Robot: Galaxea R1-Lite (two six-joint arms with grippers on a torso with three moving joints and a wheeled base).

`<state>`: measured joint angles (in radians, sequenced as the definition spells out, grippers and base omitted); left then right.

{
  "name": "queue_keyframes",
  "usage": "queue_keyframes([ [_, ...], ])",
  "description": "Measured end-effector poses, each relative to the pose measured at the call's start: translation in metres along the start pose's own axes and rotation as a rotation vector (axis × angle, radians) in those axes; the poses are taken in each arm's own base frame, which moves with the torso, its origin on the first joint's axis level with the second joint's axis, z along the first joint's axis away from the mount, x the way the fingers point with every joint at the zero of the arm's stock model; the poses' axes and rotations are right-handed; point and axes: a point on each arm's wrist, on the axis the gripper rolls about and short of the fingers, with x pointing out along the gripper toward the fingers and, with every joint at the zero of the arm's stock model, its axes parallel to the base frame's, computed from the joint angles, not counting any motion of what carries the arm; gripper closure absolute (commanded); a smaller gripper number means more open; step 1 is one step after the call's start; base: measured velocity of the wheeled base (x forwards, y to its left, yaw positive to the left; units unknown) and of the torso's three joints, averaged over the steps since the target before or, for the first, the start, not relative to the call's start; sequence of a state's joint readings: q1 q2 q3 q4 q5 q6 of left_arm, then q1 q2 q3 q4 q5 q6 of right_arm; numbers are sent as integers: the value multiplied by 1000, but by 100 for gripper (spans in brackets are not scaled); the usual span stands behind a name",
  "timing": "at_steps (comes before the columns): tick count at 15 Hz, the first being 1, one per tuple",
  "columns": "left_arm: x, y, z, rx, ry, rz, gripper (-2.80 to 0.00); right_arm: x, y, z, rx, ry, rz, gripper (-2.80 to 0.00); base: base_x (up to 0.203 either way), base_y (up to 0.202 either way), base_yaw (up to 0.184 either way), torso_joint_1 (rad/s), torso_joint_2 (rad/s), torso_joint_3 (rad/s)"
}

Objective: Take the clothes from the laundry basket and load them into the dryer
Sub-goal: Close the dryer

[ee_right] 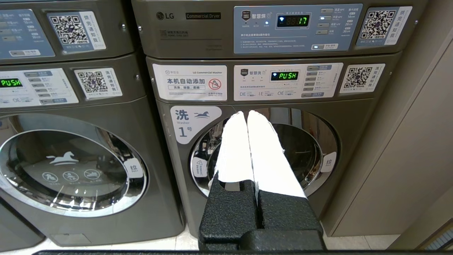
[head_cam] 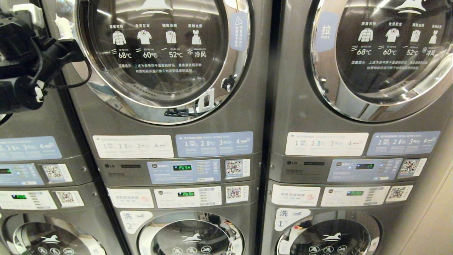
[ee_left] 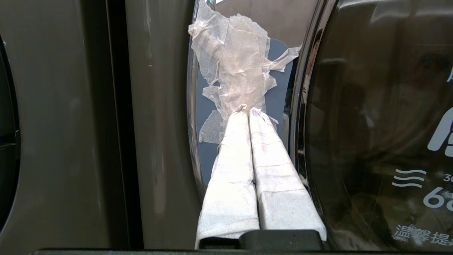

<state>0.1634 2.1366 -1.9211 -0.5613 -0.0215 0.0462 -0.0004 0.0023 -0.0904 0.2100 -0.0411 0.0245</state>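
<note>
Left gripper point(ee_left: 247, 110), fingers pressed together and empty, noses up to the taped patch point(ee_left: 235, 67) on the dryer door point(head_cam: 155, 53) rim, upper left of frame.

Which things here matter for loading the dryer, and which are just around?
Job:
- left gripper, wrapped in white, shut, tips at the door's taped edge
- grey upper dryer's round glass door

Just around:
- right gripper, shut, idle
- grey neighbouring dryer
- lower washers
- QR stickers

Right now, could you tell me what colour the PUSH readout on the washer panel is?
Green, on a dark display; it shows best in the right wrist view.
</note>
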Motion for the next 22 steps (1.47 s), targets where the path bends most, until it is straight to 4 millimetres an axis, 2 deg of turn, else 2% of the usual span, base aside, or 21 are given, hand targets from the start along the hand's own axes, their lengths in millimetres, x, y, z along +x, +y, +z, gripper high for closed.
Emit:
queue_keyframes([
  [10,8,-6,-27,-13,43,-77,0,0,0,0,0,0,-1,0,0,0,0,0,0,0],
  [22,12,-7,-45,-31,78,-110,0,0,0,0,0,-1,-1,0,0,0,0,0,0,0],
])
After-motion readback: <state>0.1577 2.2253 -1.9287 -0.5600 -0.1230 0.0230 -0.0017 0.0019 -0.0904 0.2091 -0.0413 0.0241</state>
